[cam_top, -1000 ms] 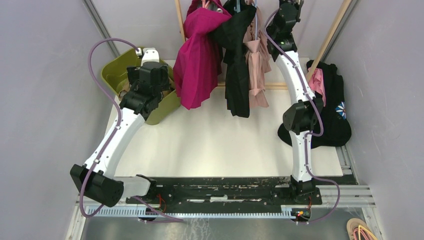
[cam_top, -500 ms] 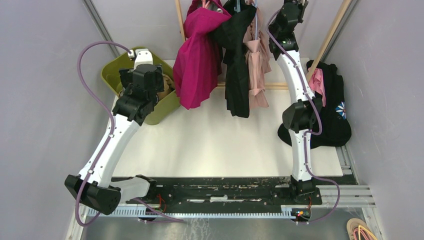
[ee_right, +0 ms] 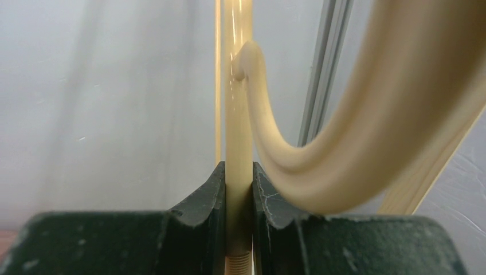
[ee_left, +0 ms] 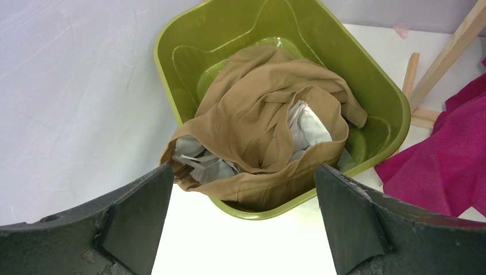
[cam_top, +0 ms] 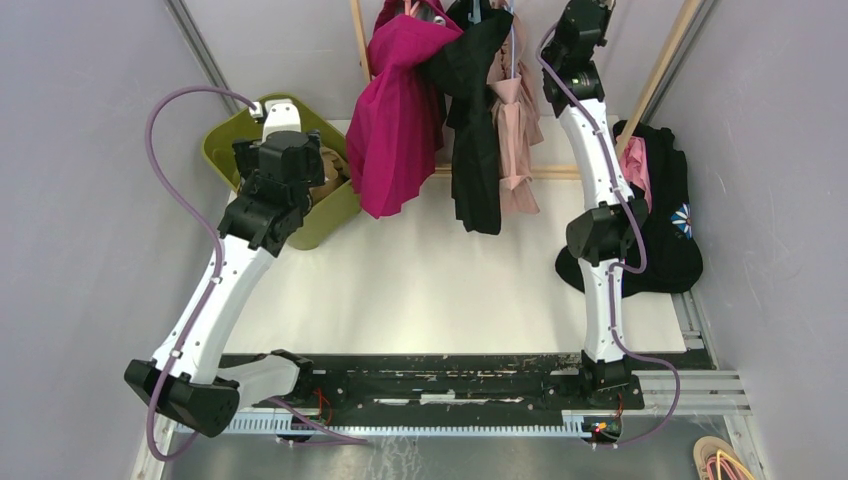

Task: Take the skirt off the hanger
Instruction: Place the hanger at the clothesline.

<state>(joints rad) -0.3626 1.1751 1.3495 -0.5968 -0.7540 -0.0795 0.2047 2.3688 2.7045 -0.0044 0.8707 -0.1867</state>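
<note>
A tan skirt (ee_left: 269, 132) lies crumpled in a green bin (ee_left: 375, 94) at the far left of the tabletop (cam_top: 420, 290), beneath the wide-open left fingers (ee_left: 134, 217). High at the far right, the right fingers (ee_right: 200, 212) pinch a cream hanger (ee_right: 238, 114) by its stem. The removal looks done, with only the hanger left to set down.
</note>
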